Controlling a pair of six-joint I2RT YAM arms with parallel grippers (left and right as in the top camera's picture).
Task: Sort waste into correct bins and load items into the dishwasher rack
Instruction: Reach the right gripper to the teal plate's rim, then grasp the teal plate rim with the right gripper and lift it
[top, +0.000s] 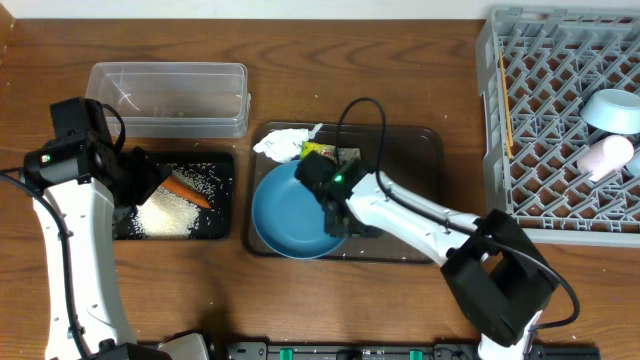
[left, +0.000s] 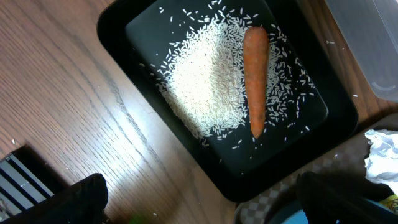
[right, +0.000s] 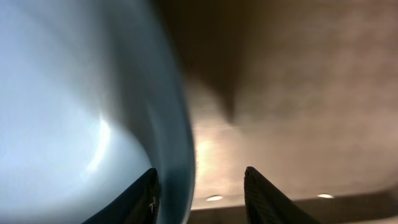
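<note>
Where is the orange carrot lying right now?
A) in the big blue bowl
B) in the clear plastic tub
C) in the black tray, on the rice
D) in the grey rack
C: the carrot lies on the heap of rice inside the black tray, not in the tub, the rack or the bowl.

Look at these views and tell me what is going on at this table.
The right gripper straddles the rim of the dark-blue bowl on the brown serving tray, jaws not clamped. The left gripper hovers open and empty over the black tray holding rice and a carrot. Crumpled paper and a foil wrapper lie on the serving tray. A light-blue bowl and cup sit in the rack.
</note>
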